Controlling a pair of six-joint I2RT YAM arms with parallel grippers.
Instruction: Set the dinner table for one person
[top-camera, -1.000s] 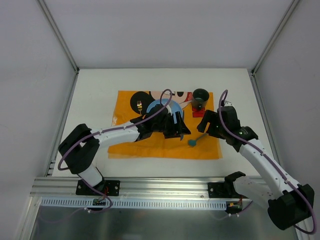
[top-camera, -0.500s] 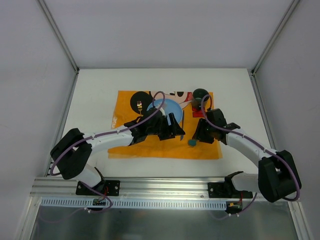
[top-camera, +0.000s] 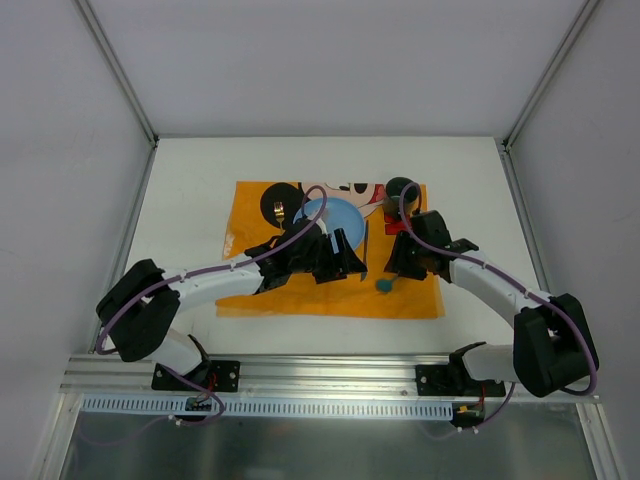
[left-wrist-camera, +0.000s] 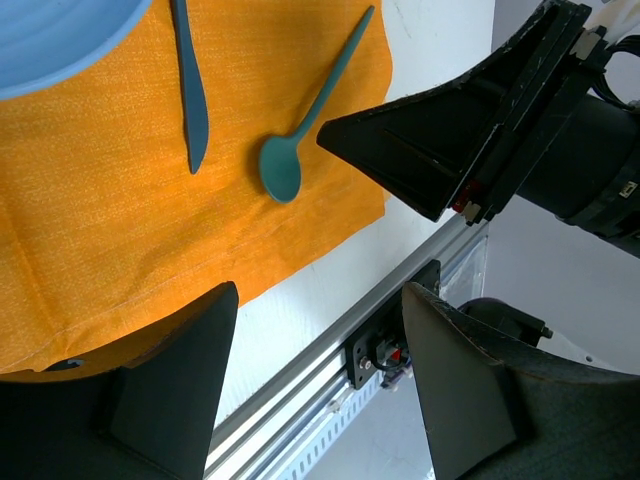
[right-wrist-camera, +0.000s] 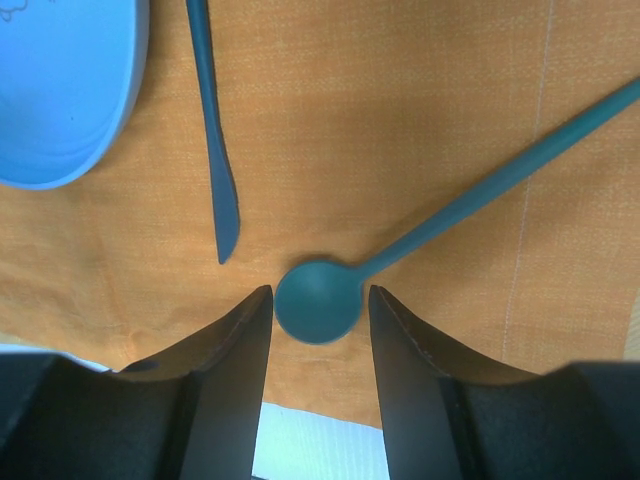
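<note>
Dinner table (top-camera: 190, 180) lies beneath right gripper (right-wrist-camera: 318, 297) hovering above spoon (right-wrist-camera: 450, 213).

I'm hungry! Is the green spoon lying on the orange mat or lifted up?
Lying down. The spoon rests flat on the orange mat, its bowl below the right gripper, which is not pinching it.

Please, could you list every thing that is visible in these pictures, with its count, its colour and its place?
dinner table: 1, white, under everything
placemat: 1, orange with a cartoon print, middle of the table
plate: 1, light blue, on the placemat
knife: 1, teal, right of the plate
spoon: 1, teal, lying slanted right of the knife
cup: 1, dark, far right corner of the placemat
left gripper: 1, black, open, over the placemat's near edge
right gripper: 1, black, jaws above the spoon's bowl, not touching it
</note>
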